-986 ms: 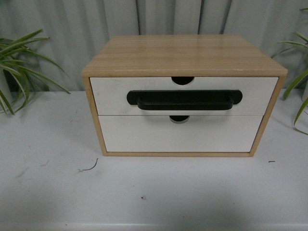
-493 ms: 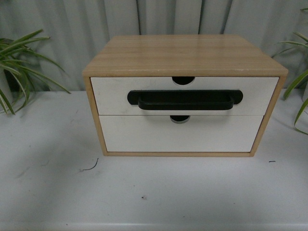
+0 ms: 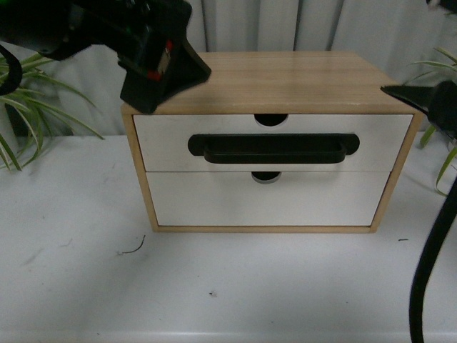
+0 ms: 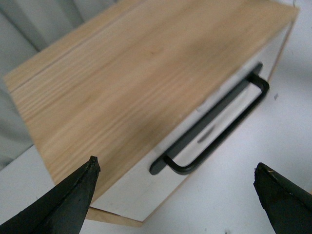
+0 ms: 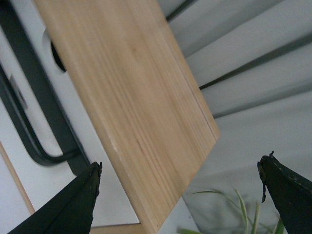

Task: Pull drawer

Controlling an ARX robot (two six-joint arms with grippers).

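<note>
Front view has the drawer (image 3: 164, 143) as the upper of two in a small wooden cabinet (image 3: 285, 78). Its white front lies flush with the frame, so it is fully closed. Its black bar handle (image 3: 273, 148) runs across the middle of the front, under a half-round notch (image 3: 270, 119) in the top edge, and nothing is touching it. The plain lower drawer (image 3: 214, 200) below is closed too. The cabinet stands on a white desk (image 3: 214, 286), with a plant (image 3: 28, 107) off to its left, another plant (image 3: 443, 136) at the right edge, and a grey curtain (image 3: 300, 25) behind. The left pincer (image 4: 175, 165) hangs over the cabinet's top front left corner. From its wrist view its two fingers are spread wide, with the handle and the wooden top between them but well below, and they grip nothing. The right pincer (image 5: 181, 163) is beside the cabinet's right top corner, also spread wide and empty, and its wrist view looks along the cabinet's top edge with the handle off to one side. I judge that the pull has not begun and the arms are only in the approach. One pincer must yet come down to the handle and close round the bar, then draw the drawer straight out toward the robot. I cannot tell which arm will take it, though the left one seems better lined up.
</note>
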